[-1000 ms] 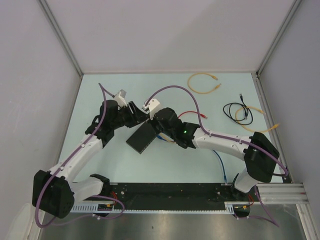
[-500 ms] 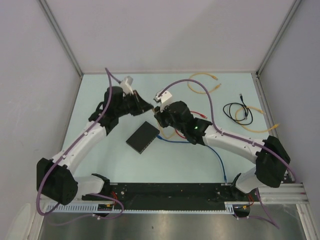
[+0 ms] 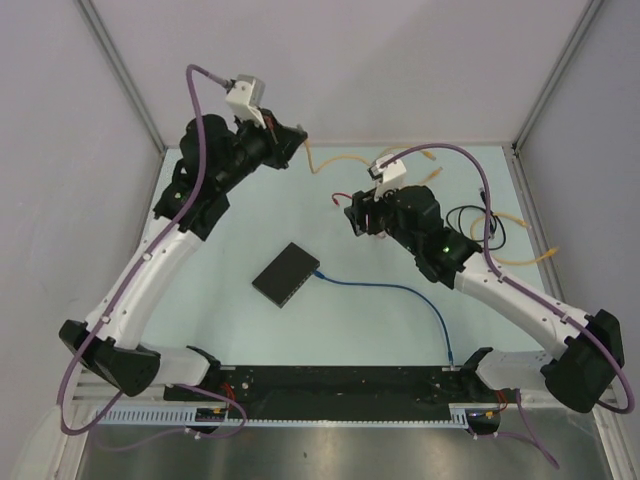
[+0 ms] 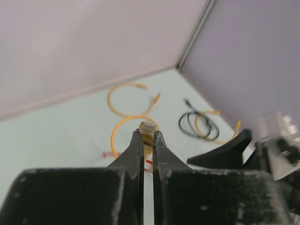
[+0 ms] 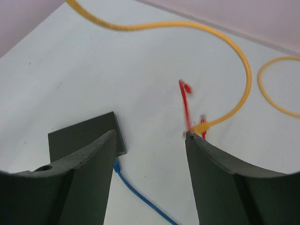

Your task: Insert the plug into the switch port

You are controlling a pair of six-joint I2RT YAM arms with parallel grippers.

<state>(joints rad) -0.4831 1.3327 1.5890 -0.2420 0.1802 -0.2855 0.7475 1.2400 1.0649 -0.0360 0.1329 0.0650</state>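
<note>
The left pincer (image 4: 146, 137), lifted near the back wall, clenches the clear plug (image 4: 148, 126) of a yellow cable (image 4: 114, 134). The right pincer (image 5: 150, 136) hangs released above the bench (image 3: 330, 335). The switch (image 3: 287, 275) lies flat mid-bench, a blue cable (image 3: 400, 290) meeting its edge.

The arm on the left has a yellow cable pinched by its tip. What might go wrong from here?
The left gripper pinches only the rear of the plug, so it might twist or slip when pushed. The switch lies unheld, with the right gripper open and away from it, so it might slide. The trailing yellow cable could snag the red cable.
</note>
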